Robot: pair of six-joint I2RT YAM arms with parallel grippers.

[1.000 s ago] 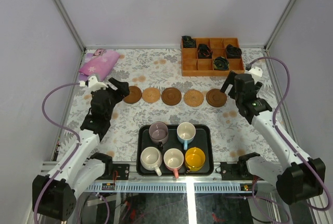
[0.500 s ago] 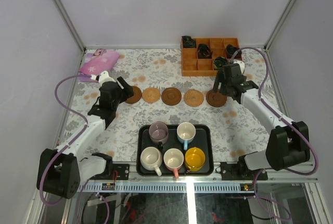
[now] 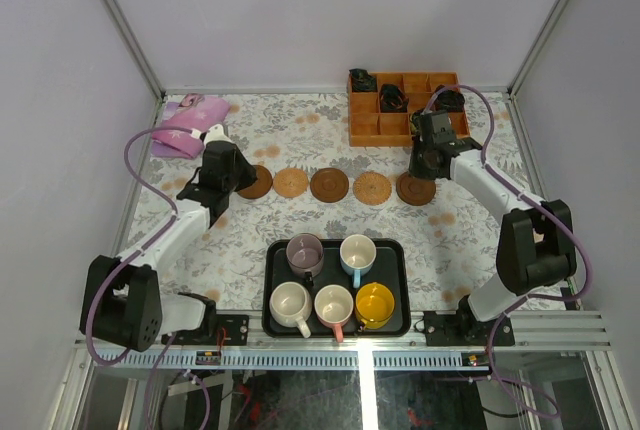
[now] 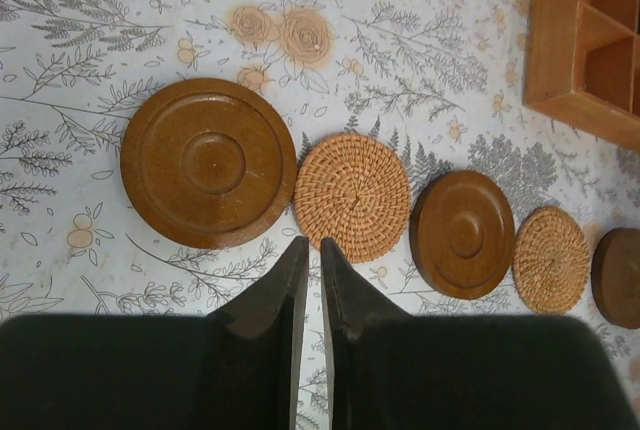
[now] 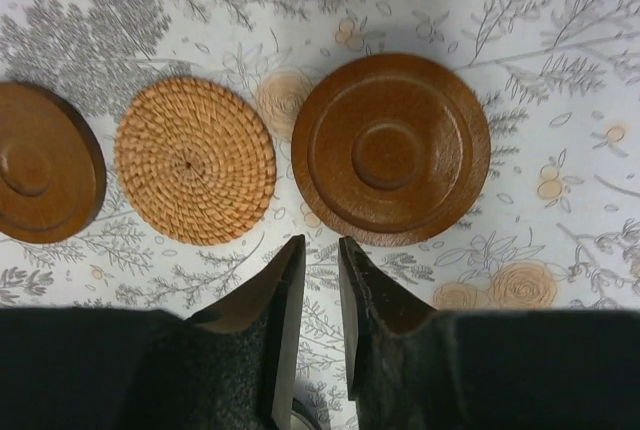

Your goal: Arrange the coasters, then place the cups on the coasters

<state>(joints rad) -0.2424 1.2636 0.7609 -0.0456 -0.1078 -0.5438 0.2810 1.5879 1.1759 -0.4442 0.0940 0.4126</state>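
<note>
The coasters (image 3: pixel 329 185) are laid in a 9-to-3 o'clock row; the cups (image 3: pixel 333 302) are seated in the black tray (image 3: pixel 402 285) at 6 o'clock. The left gripper (image 4: pixel 312 242) is found nearly closed and the right gripper (image 5: pixel 322 240) narrowly parted, both empty.

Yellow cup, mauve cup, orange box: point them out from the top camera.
yellow cup (image 3: pixel 375 302), top view, inside bottom.
mauve cup (image 3: pixel 304 250), top view, inside bottom.
orange box (image 3: pixel 375 139), top view, front wall.

Row of five coasters (image 3: pixel 329 185), left claw (image 3: pixel 238 174) and right claw (image 3: pixel 421 164) at its ends; five cups (image 3: pixel 333 302) on a black tray (image 3: pixel 392 255)
</note>
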